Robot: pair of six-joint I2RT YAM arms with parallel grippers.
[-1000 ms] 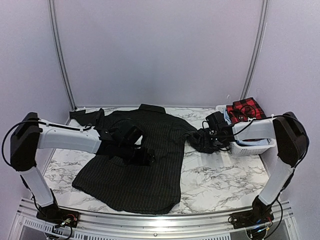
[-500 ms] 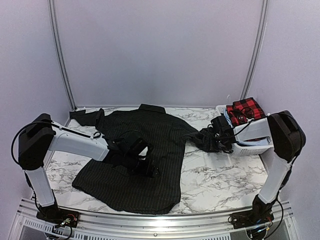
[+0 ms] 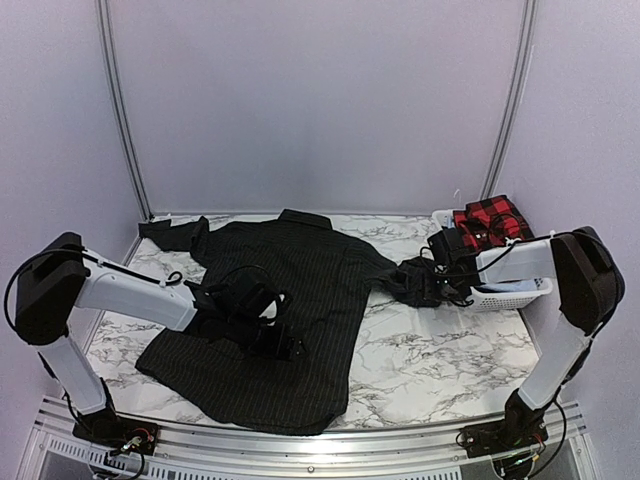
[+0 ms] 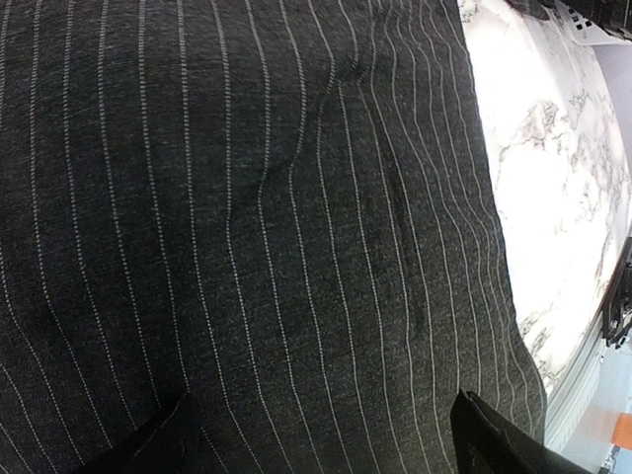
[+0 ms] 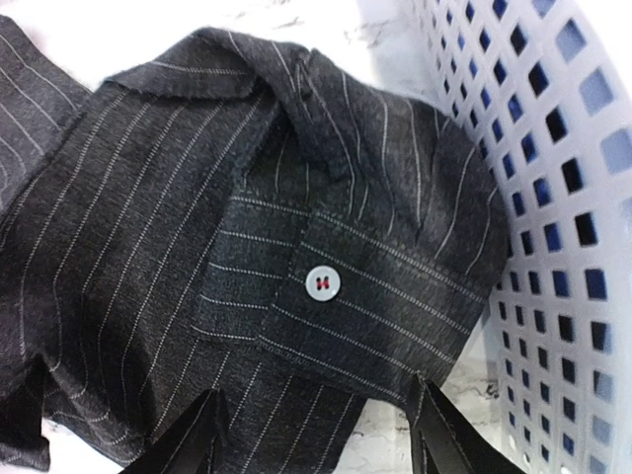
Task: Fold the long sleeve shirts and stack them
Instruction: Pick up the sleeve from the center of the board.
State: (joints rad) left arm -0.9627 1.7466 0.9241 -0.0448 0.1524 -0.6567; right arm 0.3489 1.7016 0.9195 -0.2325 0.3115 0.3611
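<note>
The black pinstriped shirt (image 3: 300, 290) lies spread on the marble table, collar at the back, its right sleeve bunched beside the basket. My left gripper (image 3: 272, 335) is open low over the shirt's body; the left wrist view shows only striped cloth (image 4: 276, 217) between the spread fingertips (image 4: 494, 444). My right gripper (image 3: 418, 288) is open over the bunched sleeve; its wrist view shows the cuff (image 5: 336, 286) with a white button between the spread fingertips (image 5: 444, 439), nothing held. The red-and-black checked shirt (image 3: 490, 222) lies in the basket.
The white lattice basket (image 3: 510, 290) stands at the right rear of the table, its wall right beside the cuff in the right wrist view (image 5: 553, 178). Bare marble (image 3: 440, 350) shows to the right of the shirt. Metal frame posts stand at the back corners.
My left gripper slid toward the front over the shirt, and the shirt's lower hem has shifted a little to the left. My right gripper moved slightly over the bunched sleeve near the basket.
</note>
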